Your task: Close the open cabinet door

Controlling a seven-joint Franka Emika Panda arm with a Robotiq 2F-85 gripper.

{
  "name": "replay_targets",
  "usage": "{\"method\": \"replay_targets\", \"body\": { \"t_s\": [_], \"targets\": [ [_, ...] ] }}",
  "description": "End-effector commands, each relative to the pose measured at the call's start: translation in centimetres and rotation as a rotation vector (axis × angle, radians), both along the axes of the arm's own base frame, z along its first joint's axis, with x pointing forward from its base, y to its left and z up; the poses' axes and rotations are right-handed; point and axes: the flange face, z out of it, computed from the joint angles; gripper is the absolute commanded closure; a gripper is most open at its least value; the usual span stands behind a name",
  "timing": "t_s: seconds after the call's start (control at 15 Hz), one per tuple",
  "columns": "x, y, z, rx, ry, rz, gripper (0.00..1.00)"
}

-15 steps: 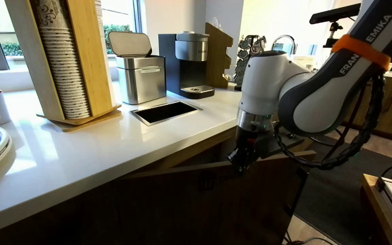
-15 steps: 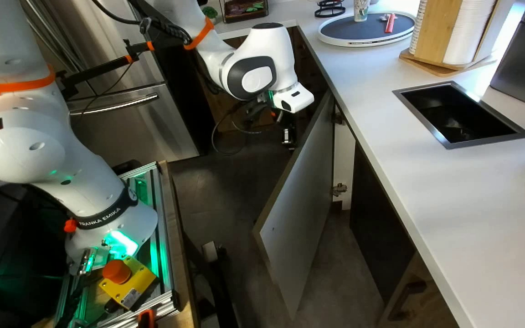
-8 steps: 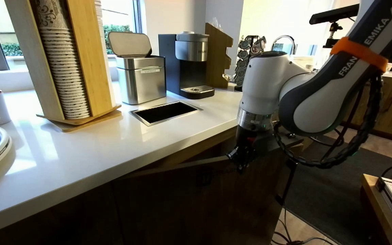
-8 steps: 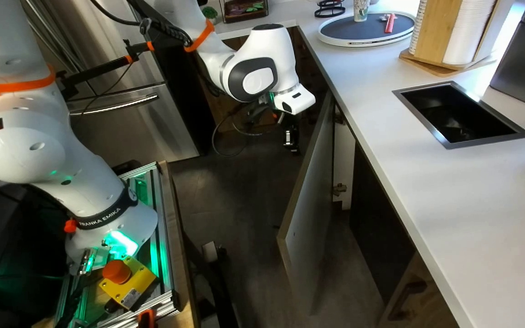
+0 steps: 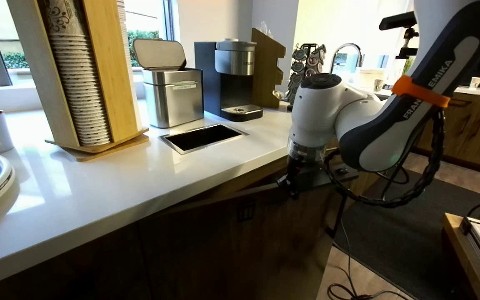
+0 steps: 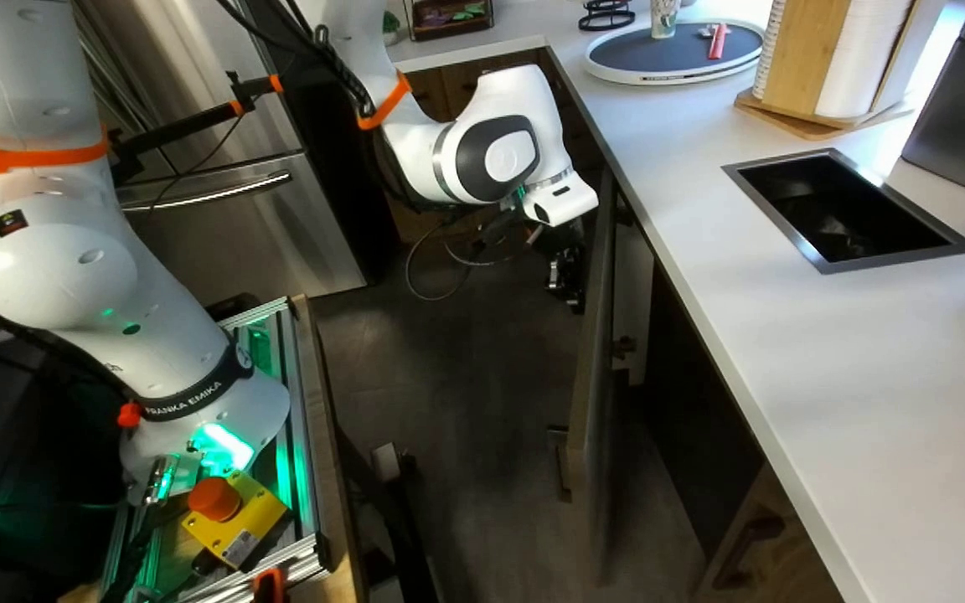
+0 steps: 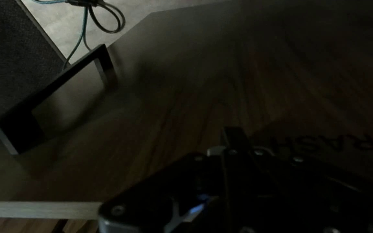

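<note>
L to R in an ext. view: hand [image 6: 568, 295], narrow w/ fingers [image 7: 183, 171] tog., is just beside the outer face of the cab. door [image 6: 593, 377], can't tell if touching. Door hangs ajar below the front edge of the counter [image 6: 784, 352], its handle [image 7: 50, 90] L of the hand in wrist view. On top: round board [image 6: 642, 52] nr the inner corner, cup rack [image 6: 801, 59] to its R, then steel-rimmed opening [image 6: 776, 219] set in from the front edge.

Gripper [image 7: 233, 133], jaws together, pointed across the dark, grained cabinet door [image 7: 186, 97]; black handle [image 7: 47, 90] stood left of it, inverted TRASH lettering [image 7: 333, 143] right, looped cable [image 7: 84, 26] beyond, left.
</note>
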Motion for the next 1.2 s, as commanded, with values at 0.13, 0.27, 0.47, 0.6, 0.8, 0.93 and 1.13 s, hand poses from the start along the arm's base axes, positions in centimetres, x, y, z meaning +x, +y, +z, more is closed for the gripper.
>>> {"method": "replay_targets", "body": {
  "t_s": [0.13, 0.27, 0.47, 0.6, 0.8, 0.93, 1.13],
  "targets": [
    [2.2, -2.9, -1.8, -0.134, -0.144, -0.014, 1.00],
    [3.0, -3.9, -2.2, -0.168, -0.191, 0.018, 1.00],
    [3.4, -4.9, -2.9, -0.188, -0.239, 0.042, 1.00],
    [1.8, -3.6, -3.8, -0.121, -0.170, 0.105, 1.00],
    [-1.6, -0.3, -2.2, -0.024, -0.089, 0.221, 1.00],
    [-3.8, 1.4, -1.1, 0.033, -0.060, 0.304, 1.00],
    [-8.0, 2.2, 0.1, 0.068, 0.081, 0.387, 0.66]
  ]
}}
